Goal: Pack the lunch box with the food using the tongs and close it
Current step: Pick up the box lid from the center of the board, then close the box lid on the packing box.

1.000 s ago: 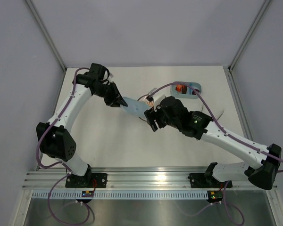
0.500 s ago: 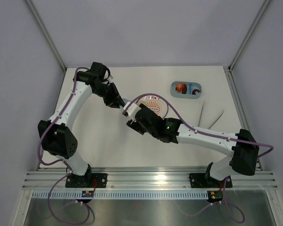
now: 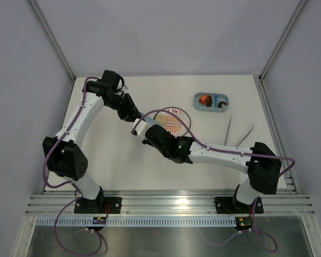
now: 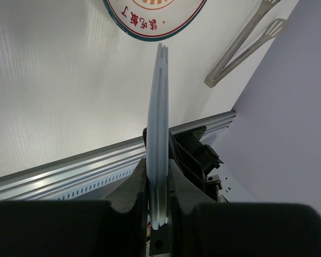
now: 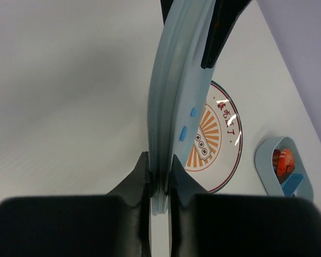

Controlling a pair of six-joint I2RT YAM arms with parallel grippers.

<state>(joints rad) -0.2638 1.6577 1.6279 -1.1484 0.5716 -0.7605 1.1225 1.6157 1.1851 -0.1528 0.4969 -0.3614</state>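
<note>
Now, smooth white table (image 3: 112, 160), lilac walls (image 3: 166, 37), left gripper (image 4: 158, 171) and right gripper (image 5: 159, 176) both pinch the thin translucent lid (image 4: 158, 107), oblong box (image 3: 223, 105) far right holds food (image 3: 204, 99), silvery tongs (image 4: 216, 75) nearby.

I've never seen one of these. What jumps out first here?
The left claw and right claw meet over the table, both clamped on one pale-blue lid. Just right of it lies a sunburst plate. At the far right, the box holds red-orange food, with tongs lying nearer us.
</note>
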